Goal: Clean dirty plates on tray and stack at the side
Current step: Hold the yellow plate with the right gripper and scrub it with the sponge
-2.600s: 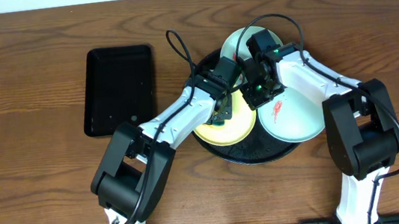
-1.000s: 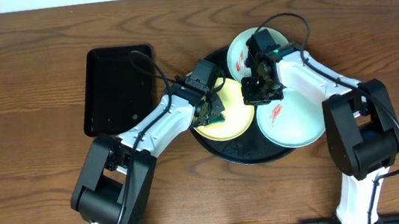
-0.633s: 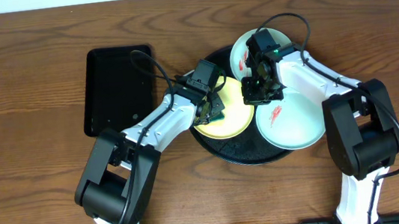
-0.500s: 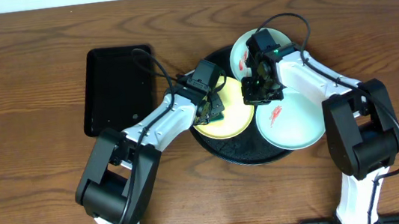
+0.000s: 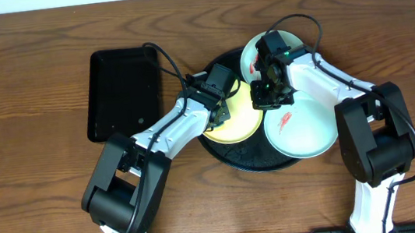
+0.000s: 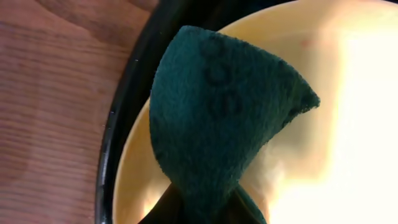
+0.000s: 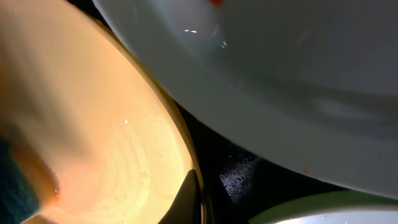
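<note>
Fingers of the left gripper (image 5: 221,115) pinch a dark green scouring cloth (image 6: 217,112), pressed on the left side of the pale yellow plate (image 5: 241,124). Right gripper (image 5: 264,98) closes narrowly on that plate's right rim. All three plates sit on the round black tray (image 5: 255,156): one mint-green plate (image 5: 253,50) at the far edge, another (image 5: 307,132) at the right, both with red smears. A rectangular black tray (image 5: 122,91) lies apart on the wooden table (image 5: 35,113).
</note>
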`<state>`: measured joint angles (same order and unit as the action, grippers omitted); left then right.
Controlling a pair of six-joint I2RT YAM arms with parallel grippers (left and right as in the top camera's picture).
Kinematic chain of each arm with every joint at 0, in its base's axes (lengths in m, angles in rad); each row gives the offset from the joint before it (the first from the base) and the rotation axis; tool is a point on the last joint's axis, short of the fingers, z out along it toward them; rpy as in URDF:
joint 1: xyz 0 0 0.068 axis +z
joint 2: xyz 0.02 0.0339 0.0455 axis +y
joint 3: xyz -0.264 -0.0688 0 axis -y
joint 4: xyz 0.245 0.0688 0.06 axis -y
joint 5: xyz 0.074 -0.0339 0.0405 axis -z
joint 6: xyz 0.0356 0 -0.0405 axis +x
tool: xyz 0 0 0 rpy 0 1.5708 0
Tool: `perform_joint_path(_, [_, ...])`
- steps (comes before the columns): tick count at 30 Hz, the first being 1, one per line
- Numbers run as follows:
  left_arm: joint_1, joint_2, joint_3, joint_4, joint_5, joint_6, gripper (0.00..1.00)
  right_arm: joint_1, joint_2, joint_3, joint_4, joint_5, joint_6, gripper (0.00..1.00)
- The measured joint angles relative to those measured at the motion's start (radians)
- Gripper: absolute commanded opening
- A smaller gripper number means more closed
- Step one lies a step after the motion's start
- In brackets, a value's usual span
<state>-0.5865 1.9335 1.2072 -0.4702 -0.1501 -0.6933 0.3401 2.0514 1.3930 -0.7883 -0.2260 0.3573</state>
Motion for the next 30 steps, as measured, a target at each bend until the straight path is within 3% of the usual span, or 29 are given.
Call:
perform_joint_path(8, [0.007, -0.041, -0.019, -0.024, -0.074, 0.018, 0.08, 0.000, 0.000, 0.000, 0.000, -0.002, -0.002, 0.01])
perform_joint_path(17, [0.035, -0.224, -0.037, -0.008, -0.139, 0.018, 0.09, 0.000, 0.001, 0.000, 0.000, -0.002, -0.002, 0.01])
perform_joint_path(23, [0.035, -0.296, -0.037, 0.074, 0.009, 0.018, 0.09, 0.000, 0.001, 0.000, 0.000, -0.002, -0.002, 0.01])
perform_joint_path(30, [0.032, -0.206, -0.037, 0.153, 0.168, 0.018, 0.09, 0.000, 0.001, 0.000, 0.000, -0.002, -0.006, 0.01])
